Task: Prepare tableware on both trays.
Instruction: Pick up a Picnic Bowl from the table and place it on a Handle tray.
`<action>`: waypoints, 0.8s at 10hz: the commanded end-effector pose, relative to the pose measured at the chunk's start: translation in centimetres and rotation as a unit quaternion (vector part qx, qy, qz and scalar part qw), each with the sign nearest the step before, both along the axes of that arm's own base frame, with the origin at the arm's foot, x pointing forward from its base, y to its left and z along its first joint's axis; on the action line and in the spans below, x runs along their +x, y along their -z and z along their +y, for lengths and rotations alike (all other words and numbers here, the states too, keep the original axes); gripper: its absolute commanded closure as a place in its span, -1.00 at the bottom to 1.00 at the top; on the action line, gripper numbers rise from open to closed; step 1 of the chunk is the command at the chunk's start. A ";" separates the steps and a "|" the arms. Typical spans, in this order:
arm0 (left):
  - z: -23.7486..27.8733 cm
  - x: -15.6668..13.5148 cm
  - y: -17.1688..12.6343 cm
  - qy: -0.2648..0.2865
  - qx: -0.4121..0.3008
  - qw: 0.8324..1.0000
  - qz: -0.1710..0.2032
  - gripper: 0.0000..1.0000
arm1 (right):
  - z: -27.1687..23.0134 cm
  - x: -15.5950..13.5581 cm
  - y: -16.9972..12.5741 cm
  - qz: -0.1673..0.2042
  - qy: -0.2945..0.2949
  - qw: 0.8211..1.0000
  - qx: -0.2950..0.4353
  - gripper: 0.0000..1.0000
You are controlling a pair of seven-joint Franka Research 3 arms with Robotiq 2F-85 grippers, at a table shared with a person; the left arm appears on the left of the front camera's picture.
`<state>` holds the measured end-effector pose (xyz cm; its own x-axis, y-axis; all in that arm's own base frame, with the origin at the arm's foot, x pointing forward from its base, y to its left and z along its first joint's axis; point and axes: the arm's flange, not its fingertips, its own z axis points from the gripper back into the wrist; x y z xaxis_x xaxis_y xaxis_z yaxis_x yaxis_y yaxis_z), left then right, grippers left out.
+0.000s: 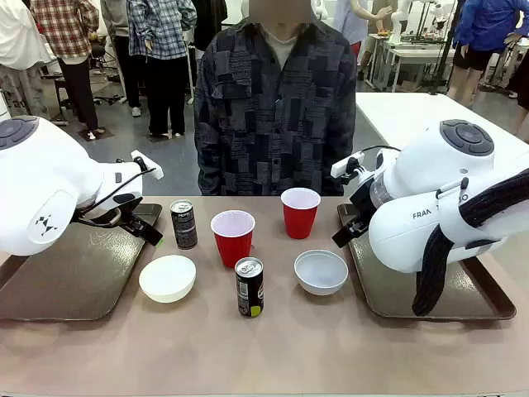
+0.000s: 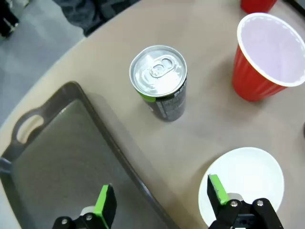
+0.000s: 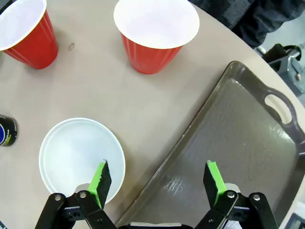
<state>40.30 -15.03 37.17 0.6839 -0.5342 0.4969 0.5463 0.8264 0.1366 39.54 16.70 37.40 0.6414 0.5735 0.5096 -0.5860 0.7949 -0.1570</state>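
Robotics laboratory hall; is being shown by white left robot arm (image 1: 41,186), white right robot arm (image 1: 430,203), tan tabletop (image 1: 264,351), white work table (image 1: 413,112) behind, standing people (image 1: 161,41) being gathered on smooth grey floor (image 1: 124,145).

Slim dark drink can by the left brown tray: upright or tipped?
Upright: the slim dark drink can stands on its base, silver top facing up.

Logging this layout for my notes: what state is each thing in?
left tray: empty
right tray: bare where visible
near red cup: upright, empty, on tabletop
far red cup: upright, empty, on tabletop
left bowl: upright, empty, on tabletop
right bowl: upright, empty, on tabletop
far can: upright, sealed, on tabletop
near can: upright, on tabletop
left gripper: open, empty
right gripper: open, empty
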 end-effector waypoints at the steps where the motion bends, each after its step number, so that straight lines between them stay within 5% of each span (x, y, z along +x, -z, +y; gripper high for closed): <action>1: 0.0 0.0 0.0 0.000 0.000 1.000 0.000 -1.00 | 0.0 0.0 0.0 0.000 0.000 1.000 0.000 -1.00; 8: 0.0 0.0 0.0 0.000 0.000 1.000 0.000 -1.00 | 0.0 0.0 0.0 0.000 0.000 1.000 0.000 -1.00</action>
<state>40.30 -15.04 37.17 0.6839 -0.5342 0.4969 0.5463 0.8264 0.1364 39.54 16.69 37.40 0.6414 0.5735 0.5096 -0.5859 0.7950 -0.1571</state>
